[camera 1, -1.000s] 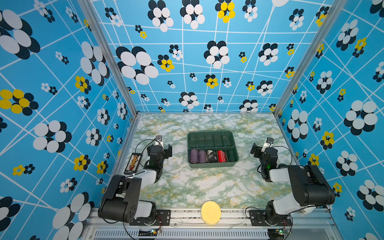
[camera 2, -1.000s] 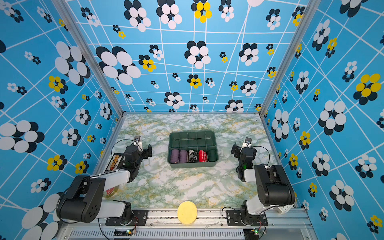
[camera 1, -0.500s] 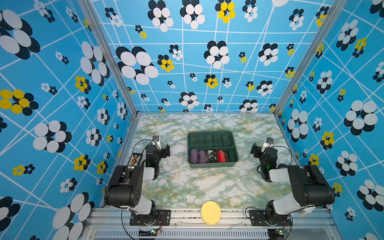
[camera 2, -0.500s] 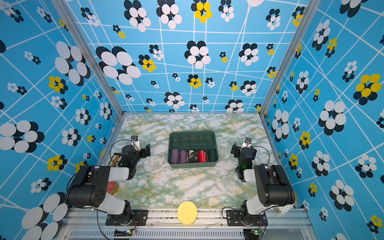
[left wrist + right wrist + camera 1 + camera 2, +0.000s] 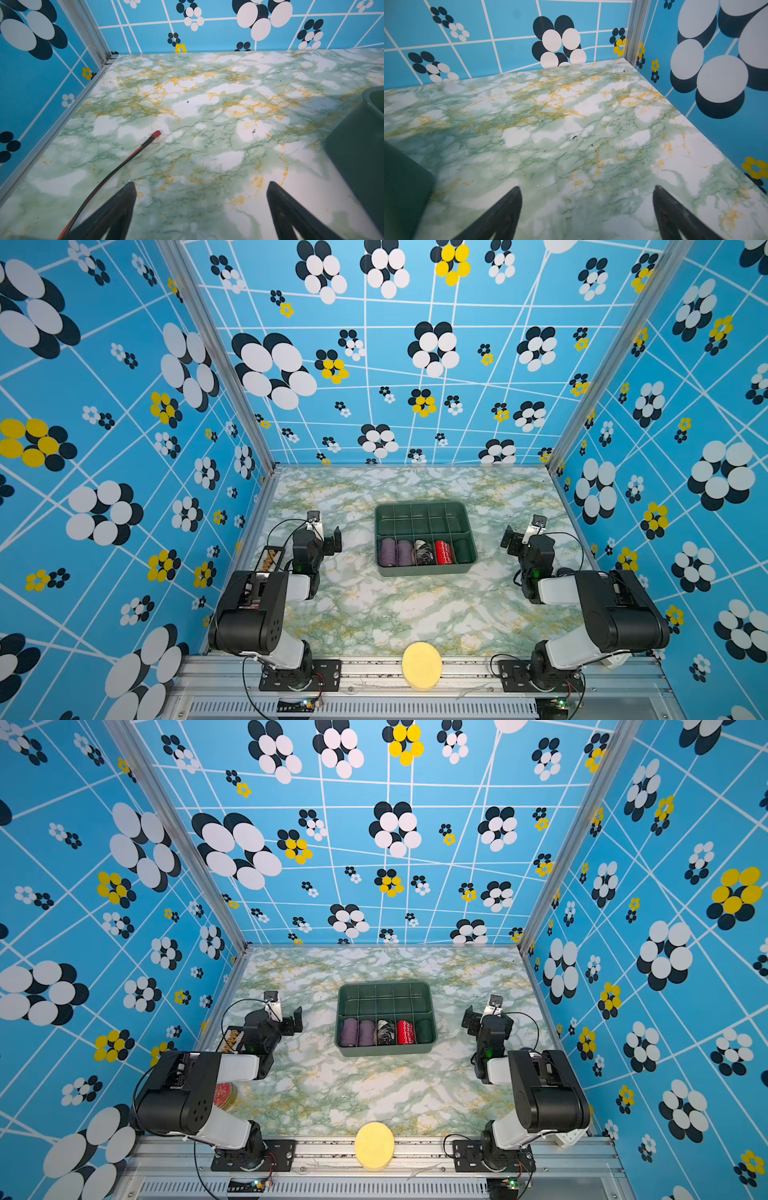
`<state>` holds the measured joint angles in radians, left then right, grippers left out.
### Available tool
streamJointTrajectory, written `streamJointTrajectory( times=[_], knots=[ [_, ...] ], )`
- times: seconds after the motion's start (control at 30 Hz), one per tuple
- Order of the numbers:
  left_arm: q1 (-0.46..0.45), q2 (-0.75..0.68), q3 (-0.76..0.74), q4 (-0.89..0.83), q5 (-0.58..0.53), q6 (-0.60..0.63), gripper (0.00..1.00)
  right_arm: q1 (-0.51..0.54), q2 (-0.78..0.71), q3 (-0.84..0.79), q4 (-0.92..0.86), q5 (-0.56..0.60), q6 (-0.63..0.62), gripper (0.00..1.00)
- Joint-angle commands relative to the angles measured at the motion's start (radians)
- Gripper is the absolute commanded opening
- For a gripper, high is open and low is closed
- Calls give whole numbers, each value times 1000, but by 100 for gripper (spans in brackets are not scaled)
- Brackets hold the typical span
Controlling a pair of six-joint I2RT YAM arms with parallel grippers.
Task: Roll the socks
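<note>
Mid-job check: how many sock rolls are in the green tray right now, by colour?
In the near row of the green tray:
purple rolls: 2
black-and-white roll: 1
red-and-white roll: 1
dark green shape in the end compartment: 1, though I cannot tell if it is a roll
Total: 4 clear rolls, 5 with the green shape

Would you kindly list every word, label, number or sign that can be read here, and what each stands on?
None can be read in any view.
Red round object, seen in a top view: pale markings, too small and blurred to read.
Green tray, purple socks and yellow disc: no lettering visible.
</note>
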<state>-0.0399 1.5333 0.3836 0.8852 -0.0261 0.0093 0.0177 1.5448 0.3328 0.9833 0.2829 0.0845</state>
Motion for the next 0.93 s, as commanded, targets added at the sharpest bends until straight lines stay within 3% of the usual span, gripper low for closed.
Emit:
streamJointTrajectory(
  times=[0.0, 0.9],
  knots=[
    [-5, 8, -3, 29, -19, 5, 99, 7, 11, 17, 9, 20, -15, 100],
    [0, 10, 3, 18, -7, 1, 99, 8, 11, 18, 9, 19, -14, 99]
  ],
)
